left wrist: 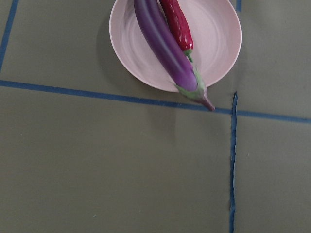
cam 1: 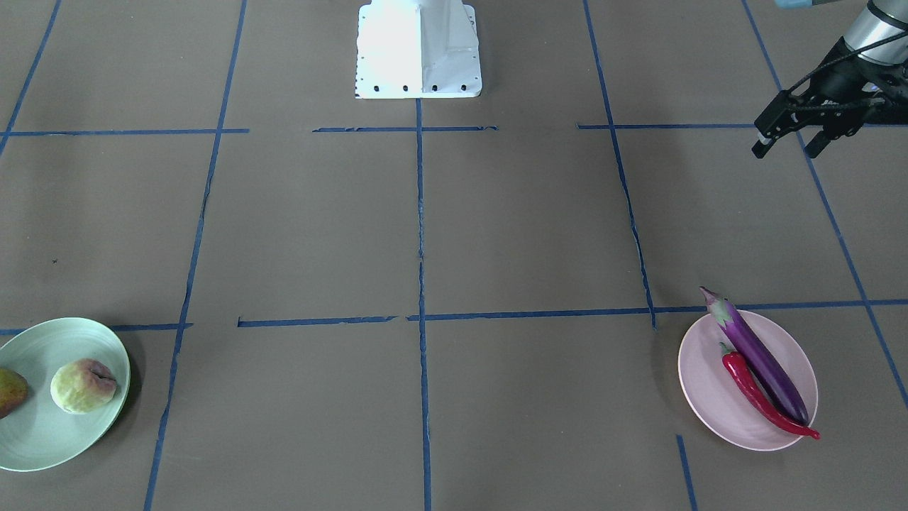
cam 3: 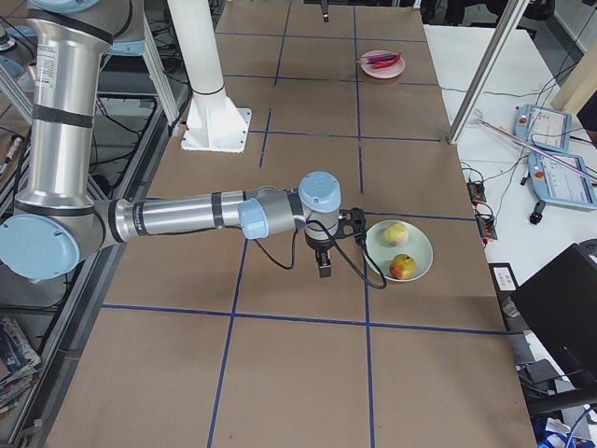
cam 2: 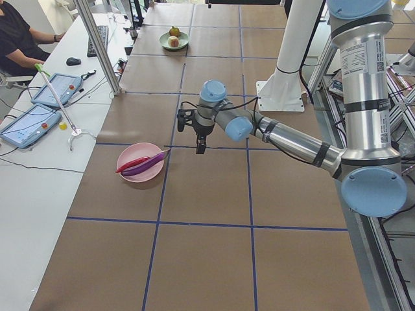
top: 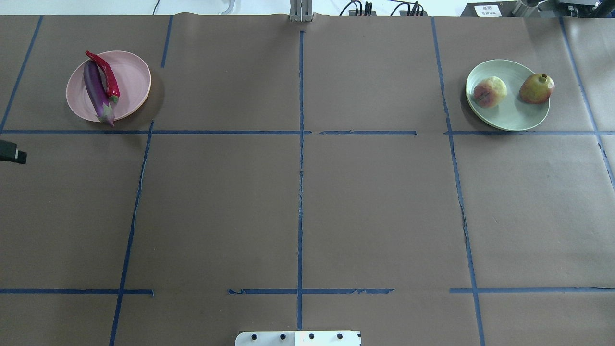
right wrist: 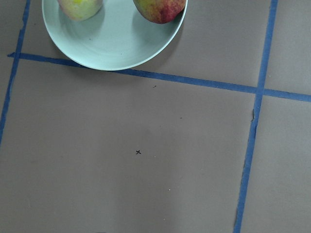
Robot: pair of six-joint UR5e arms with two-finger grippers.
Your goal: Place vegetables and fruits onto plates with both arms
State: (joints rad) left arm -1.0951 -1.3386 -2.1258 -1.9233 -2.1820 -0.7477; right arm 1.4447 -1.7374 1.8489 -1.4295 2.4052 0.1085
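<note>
As far as can be judged from above, looks complete on both sides of the table (top: 375,206). At far left, on the pink plate (top: 132,77): the purple eggplant (top: 96,89) laid slantwise with its stem cap jutting past the near rim, and the red chili pepper (top: 108,77) lying alongside, pressed close against it. Near that plate but clear of it, hanging over bare brown paper: the left gripper (cam 1: 787,147), viewed from across the table with fingers (cam 1: 765,145) spread wide and nothing between them. At far right, on the mint-green plate (top: 509,119): the pale peach (top: 489,91) on the inner side and the red-and-yellow fruit (top: 536,88) near the outer rim, its small nub turned away from the robot, the two close but apart. Just beside that plate, pointing down at the paper: the right gripper (cam 3: 325,271), caught only by the side camera, its fingers spread wide; with both fruits on the plate, presumably holding neither. Shows no fruit or vegetable off a plate in any view. Leaves, by this reading, nothing to place, only perhaps a retreat of the two grippers.
</note>
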